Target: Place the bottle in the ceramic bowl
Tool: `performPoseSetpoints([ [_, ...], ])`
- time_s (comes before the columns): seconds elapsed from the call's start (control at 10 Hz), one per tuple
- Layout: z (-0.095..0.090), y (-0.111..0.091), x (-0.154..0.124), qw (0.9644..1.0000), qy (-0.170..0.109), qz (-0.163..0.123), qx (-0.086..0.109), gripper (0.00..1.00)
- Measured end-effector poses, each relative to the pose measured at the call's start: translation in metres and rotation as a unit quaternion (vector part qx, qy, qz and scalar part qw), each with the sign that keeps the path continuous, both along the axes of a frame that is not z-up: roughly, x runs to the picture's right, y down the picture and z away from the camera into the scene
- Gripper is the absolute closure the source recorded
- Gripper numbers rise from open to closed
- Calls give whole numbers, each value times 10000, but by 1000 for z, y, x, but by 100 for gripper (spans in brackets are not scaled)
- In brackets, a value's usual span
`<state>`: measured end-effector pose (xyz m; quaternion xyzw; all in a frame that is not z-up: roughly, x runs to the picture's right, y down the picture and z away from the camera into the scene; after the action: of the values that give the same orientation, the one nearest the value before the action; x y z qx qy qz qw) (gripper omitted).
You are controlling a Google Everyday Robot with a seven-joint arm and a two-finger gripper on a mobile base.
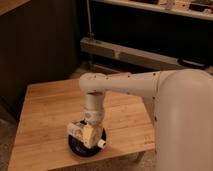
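The claw (86, 134) hung low over the near edge of the wooden table (45, 115), at the end of a white arm (120, 82) that reached out from the robot's bulky white body (185, 120) and bent straight down at the elbow. Directly beneath the claw sat the black bowl (86, 147); only its dark rim showed, curving out below and to either side of the claw. A small pale bottle (96, 140) lay within the claw's frame, tilted, its little round cap poking out toward the lower right, just over the bowl's rim. Whether the bottle rested on the bowl or was carried clear of it could not be made out, and how wide the claw stood could not be told either.

Behind the claw, the tabletop stretched away toward a dark wall. Farther back and up to the right ran a long pale metal rail (135, 54) with an upright post (89, 20) rising from its left end.
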<state>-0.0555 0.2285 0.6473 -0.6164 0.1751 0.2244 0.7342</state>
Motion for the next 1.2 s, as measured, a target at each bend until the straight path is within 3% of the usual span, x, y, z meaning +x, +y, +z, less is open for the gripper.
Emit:
performPoseSetpoints([
  [0.5,8,12,-3,9995,66,-255,-186,98],
  [0.7,12,18,-8,9977,231,-578,-266,78],
  [0.8,17,22,-7,9962,477,-674,-294,68],
  [1.2,27,20,-2,9891,1365,-547,-100,29],
])
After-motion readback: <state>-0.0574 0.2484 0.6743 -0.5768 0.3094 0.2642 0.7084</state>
